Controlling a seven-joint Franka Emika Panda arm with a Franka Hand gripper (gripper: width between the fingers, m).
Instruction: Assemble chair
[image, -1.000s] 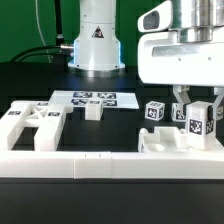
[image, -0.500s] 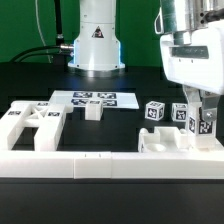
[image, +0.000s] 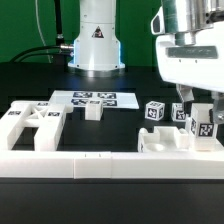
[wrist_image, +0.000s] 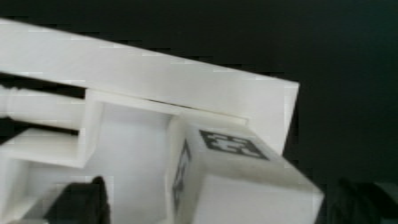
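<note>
The chair lies in separate white pieces. My gripper (image: 200, 108) hangs at the exterior view's right, open, its fingers on either side of a tagged white leg block (image: 203, 125) that stands on a flat white piece (image: 165, 142). In the wrist view the same block (wrist_image: 228, 143) fills the space between my dark fingertips (wrist_image: 80, 205), with a white panel (wrist_image: 125, 70) behind it. Two more tagged cubes (image: 153, 111) (image: 180, 112) stand just behind. A large slotted panel (image: 30, 125) lies at the exterior view's left, with a small block (image: 93, 110) beside it.
The marker board (image: 93, 98) lies flat at the back centre, in front of the arm's white base (image: 97, 40). A long white border rail (image: 100, 162) runs along the front of the black table.
My jaws have spread apart and let go of the tagged leg block, which stays standing on the flat piece. The hand stayed over the same spot.
</note>
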